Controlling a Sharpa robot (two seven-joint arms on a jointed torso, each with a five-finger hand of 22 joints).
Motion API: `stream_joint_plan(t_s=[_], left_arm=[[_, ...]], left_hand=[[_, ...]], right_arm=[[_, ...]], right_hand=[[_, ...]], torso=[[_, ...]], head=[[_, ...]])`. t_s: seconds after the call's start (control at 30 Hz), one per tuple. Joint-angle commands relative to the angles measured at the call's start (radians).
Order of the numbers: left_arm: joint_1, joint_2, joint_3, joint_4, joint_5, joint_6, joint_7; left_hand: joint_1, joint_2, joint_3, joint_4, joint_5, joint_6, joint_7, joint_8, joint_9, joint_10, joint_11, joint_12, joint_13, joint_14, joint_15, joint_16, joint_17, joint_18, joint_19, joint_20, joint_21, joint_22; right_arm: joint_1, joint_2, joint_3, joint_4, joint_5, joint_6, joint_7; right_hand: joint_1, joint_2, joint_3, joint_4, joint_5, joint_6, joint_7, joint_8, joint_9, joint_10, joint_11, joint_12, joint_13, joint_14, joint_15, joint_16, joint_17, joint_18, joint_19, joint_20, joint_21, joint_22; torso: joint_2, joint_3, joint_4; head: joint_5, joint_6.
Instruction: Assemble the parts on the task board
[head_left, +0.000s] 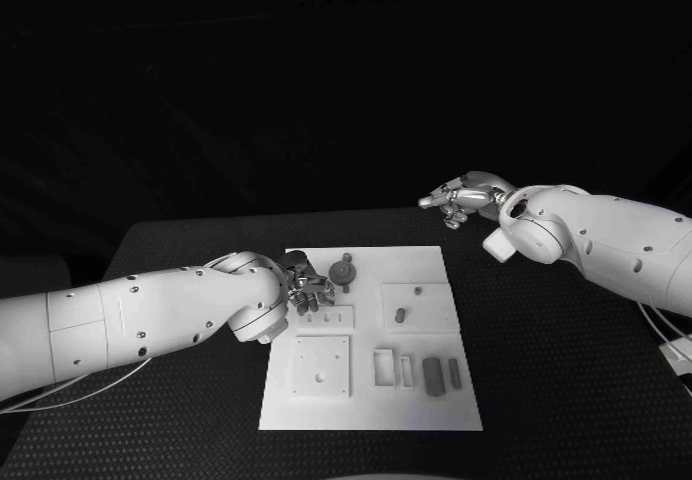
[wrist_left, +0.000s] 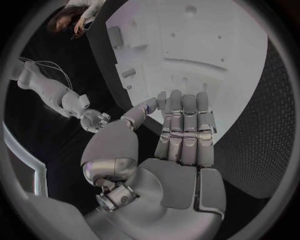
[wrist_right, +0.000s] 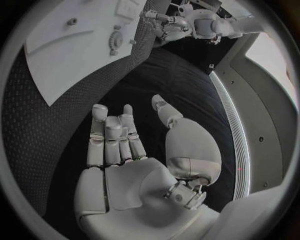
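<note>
- Head view: the white task board (head_left: 426, 400) lies flat in the middle of the black desk (head_left: 548, 370), its long side running away from the robot.
- Small grey parts (head_left: 434, 377) lie beside the empty open boxes at the near right of the board; a round toothed part (head_left: 343, 269) stands near its far left corner, and two short pegs (head_left: 401, 315) sit in a square plate on the right.
- The left robot hand (head_left: 306, 285) hangs at the board's left edge, just beside the round part; whether it touches the board cannot be told.
- Left wrist view: the left robot hand's fingers (wrist_left: 185, 127) lie straight and side by side over the board, a small block held between thumb and index finger.
- The right robot hand (head_left: 464, 200) is raised beyond the board's far right corner, well apart from it.
- Right wrist view: the right robot hand's fingers (wrist_right: 112, 137) are extended, thumb spread aside, palm empty, above the bare desk.
</note>
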Motion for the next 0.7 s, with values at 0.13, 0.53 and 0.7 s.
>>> stream_joint_plan(t_s=[0.13, 0.53, 0.7], left_arm=[[0.0, 0.012, 0.0, -0.005, -0.076, 0.037, -0.025], [-0.012, 0.029, 0.001, -0.032, -0.115, 0.019, -0.038], [-0.026, 0.034, 0.001, -0.044, -0.118, 0.021, -0.038]], left_hand=[[0.003, 0.013, 0.01, 0.0, -0.009, 0.075, -0.072, 0.005, 0.074, 0.032, -0.029, 0.013, 0.004, -0.013, -0.003, 0.031, -0.027, -0.006, 0.0, -0.003, 0.005, 0.019], [0.003, 0.018, 0.014, 0.0, -0.02, 0.074, -0.071, 0.003, 0.077, 0.027, -0.028, 0.018, 0.003, -0.035, -0.001, 0.077, -0.067, -0.006, -0.006, -0.002, 0.0, 0.04], [0.003, 0.018, 0.015, 0.0, -0.019, 0.075, -0.072, 0.003, 0.078, 0.027, -0.028, 0.019, 0.003, -0.037, -0.002, 0.084, -0.073, -0.006, -0.005, -0.002, 0.0, 0.044]], right_arm=[[0.001, -0.001, 0.0, 0.009, -0.008, -0.003, 0.0], [0.001, -0.001, 0.0, 0.009, 0.009, -0.029, 0.003], [0.001, 0.0, 0.0, 0.006, 0.008, -0.033, 0.004]], right_hand=[[-0.006, 0.002, -0.001, -0.003, 0.004, 0.0, 0.004, -0.005, 0.001, 0.003, -0.001, -0.002, -0.001, 0.007, 0.0, -0.005, -0.001, 0.014, 0.005, -0.002, -0.004, 0.001], [-0.006, 0.002, -0.001, -0.003, 0.004, 0.0, 0.004, -0.005, 0.001, 0.003, -0.001, -0.002, -0.001, 0.007, 0.0, -0.005, -0.001, 0.014, 0.005, -0.002, -0.004, 0.001], [-0.006, 0.004, 0.0, -0.003, 0.004, 0.0, 0.004, -0.005, 0.001, 0.003, -0.001, -0.001, -0.001, 0.007, 0.0, -0.005, -0.001, 0.014, 0.005, -0.002, -0.004, 0.001]], torso=[[0.0, -0.0016, 0.0008], [0.0, -0.0018, 0.0005], [0.001, -0.0028, 0.0005]], head=[[-0.001, -0.004], [0.0, -0.008], [-0.001, -0.013]])
